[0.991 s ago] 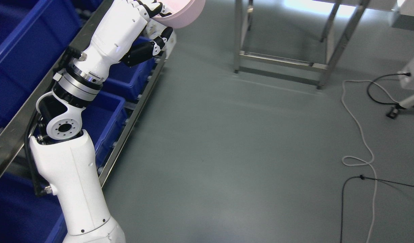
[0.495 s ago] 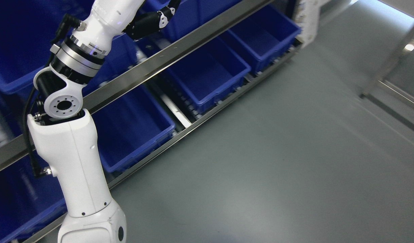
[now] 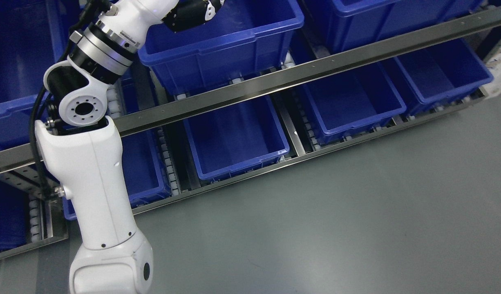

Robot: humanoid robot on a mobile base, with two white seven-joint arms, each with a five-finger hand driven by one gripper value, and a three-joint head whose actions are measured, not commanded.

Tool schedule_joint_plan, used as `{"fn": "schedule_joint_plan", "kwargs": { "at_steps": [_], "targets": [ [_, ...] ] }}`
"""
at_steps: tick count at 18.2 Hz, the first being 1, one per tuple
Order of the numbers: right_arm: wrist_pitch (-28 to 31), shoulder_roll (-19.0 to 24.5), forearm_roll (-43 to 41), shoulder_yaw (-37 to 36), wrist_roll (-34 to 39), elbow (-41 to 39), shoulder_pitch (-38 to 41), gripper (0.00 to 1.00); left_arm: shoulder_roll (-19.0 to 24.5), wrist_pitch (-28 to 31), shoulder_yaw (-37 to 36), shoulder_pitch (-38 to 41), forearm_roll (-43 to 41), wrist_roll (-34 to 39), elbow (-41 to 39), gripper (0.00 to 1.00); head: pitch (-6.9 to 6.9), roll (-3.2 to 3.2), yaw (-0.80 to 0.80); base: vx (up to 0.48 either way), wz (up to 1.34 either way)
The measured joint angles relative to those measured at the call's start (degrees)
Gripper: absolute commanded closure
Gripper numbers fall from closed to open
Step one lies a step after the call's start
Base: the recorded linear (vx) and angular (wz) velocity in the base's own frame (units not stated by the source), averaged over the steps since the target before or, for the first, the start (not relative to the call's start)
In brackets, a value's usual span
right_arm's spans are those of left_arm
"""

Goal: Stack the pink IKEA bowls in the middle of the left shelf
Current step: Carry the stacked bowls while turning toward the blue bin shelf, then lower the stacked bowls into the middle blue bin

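My left arm (image 3: 91, 171) rises from the bottom left and reaches up over the shelf. Only the lower, black part of the left hand (image 3: 192, 13) shows at the top edge, above a blue bin (image 3: 234, 49) on the upper level. The rest of the hand is cut off by the picture's top. No pink bowl is in view. The right arm does not show.
A steel rail (image 3: 316, 69) runs across the shelf between two levels of blue bins. Lower bins (image 3: 234, 139) (image 3: 348, 102) (image 3: 438, 73) sit on roller tracks and look empty. Grey floor (image 3: 336, 224) fills the lower right.
The whole picture has swung, so the camera moved: the shelf now fills the upper part. The pink bowl held in the left hand a second ago is now out of the frame.
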Motion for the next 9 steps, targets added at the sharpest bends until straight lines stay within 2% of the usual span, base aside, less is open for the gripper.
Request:
{"fn": "schedule_joint_plan", "kwargs": {
  "at_steps": [5, 9],
  "targets": [
    [0.0, 0.0, 0.0, 0.0, 0.0, 0.0, 0.0, 0.0, 0.0, 0.3, -0.9, -3.4, -1.8, -2.1, 4.7, 0.96, -0.01, 0.0, 0.0, 0.131, 0.32],
    [0.0, 0.0, 0.0, 0.0, 0.1, 0.0, 0.0, 0.0, 1.0, 0.3, -2.0, -8.0, -3.1, -2.3, 12.1, 0.96, -0.02, 0.0, 0.0, 0.159, 0.02]
  ]
}}
